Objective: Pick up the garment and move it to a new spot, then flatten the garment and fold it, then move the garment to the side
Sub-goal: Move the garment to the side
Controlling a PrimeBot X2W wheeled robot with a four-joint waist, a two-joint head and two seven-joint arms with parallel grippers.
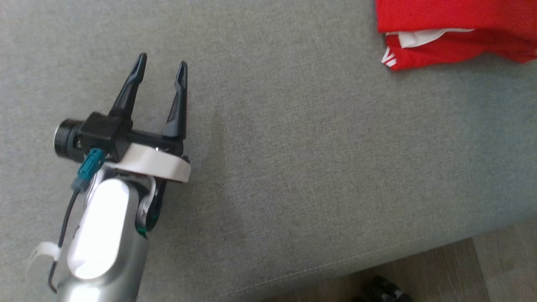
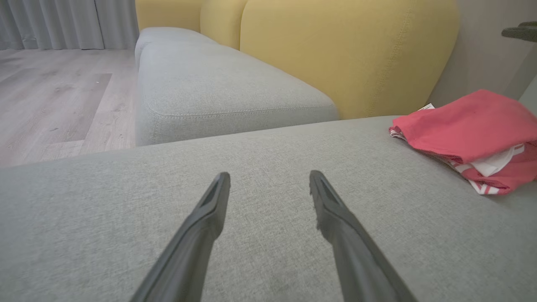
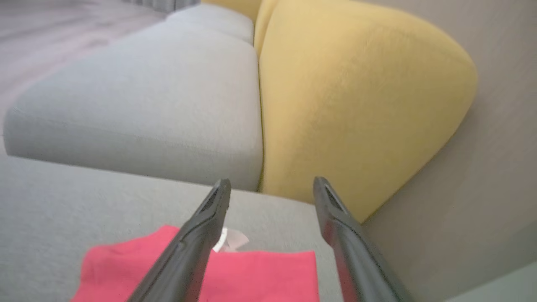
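Head view shows the folded red garment with white trim (image 1: 453,25) lying toward the upper right of the grey fabric sofa seat (image 1: 314,167). The left end effector (image 1: 162,61) hovers wide open and empty, well apart from it. The right end effector (image 3: 272,181) is poised over the garment, its 2 fingers spread, gripping nothing. A finger dragging across the loose top layer could undo the fold.

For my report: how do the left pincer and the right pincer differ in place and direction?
The left pincer is over bare grey seat, apart from the red garment; the right pincer is over the garment. The left pincer points along the seat; the right pincer points at the yellow backrest. Both are open and empty.
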